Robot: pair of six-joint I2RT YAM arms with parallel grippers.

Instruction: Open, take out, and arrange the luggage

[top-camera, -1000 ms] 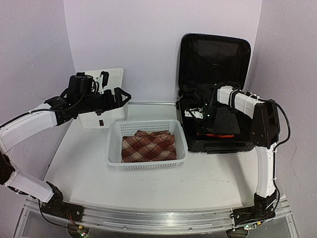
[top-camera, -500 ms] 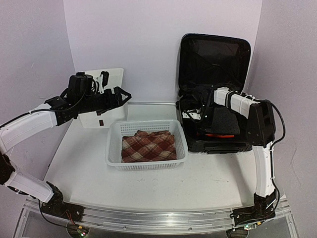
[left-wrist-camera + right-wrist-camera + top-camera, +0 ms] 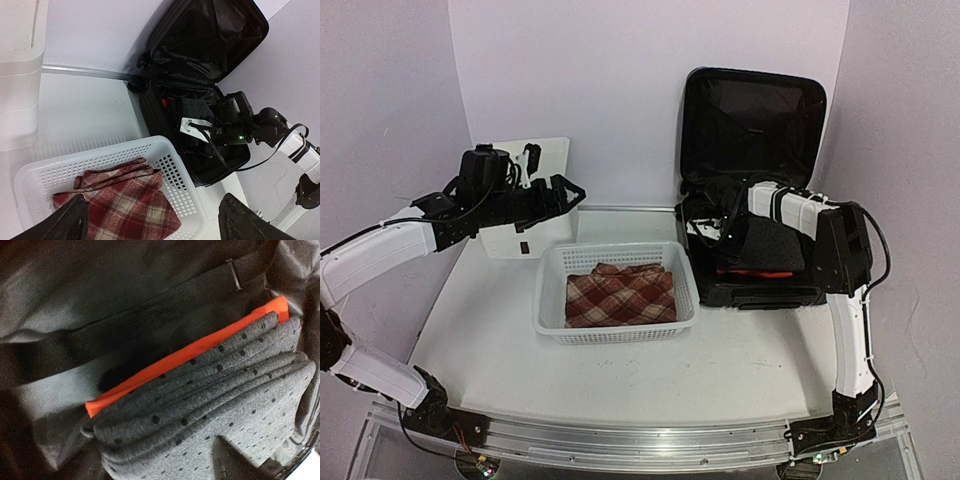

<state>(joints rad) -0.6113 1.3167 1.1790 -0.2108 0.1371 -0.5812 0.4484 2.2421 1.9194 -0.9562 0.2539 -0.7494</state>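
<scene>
Luggage (image 3: 752, 115) is at the back right of the tabletop (image 3: 740, 370), open. Its base shell lies flat and its lid stands up against the back wall.

Right arm (image 3: 850, 300): upright from its base, elbow high at the luggage's right side, forearm running left and down into the base shell. Right jaws are down among the contents, and I can't tell if they're released or clenched.

Left arm (image 3: 380, 250): folded at the elbow, forearm level and stretched rightward in front of the white drawer box (image 3: 545, 160). Left jaws are spread wide and hold nothing. They hang above the back-left part of the basket (image 3: 552, 300) and face toward the luggage.

Edges and room: the basket's right rim is just beside the luggage's front-left corner. The drawer box stands behind the basket at the back left. A bare strip of tabletop runs in front of the basket and the luggage.

Luggage orientation: hinge along the far edge, opening facing the arms. In the left wrist view its wheels show at the left end, so the long axis runs left-right along the wall.

Contents: a folded grey dotted cloth (image 3: 225, 395) lies on an orange layer (image 3: 175, 360). A black strap (image 3: 125, 325) crosses the lining beside them. A red plaid cloth (image 3: 620, 295) lies in the basket.
</scene>
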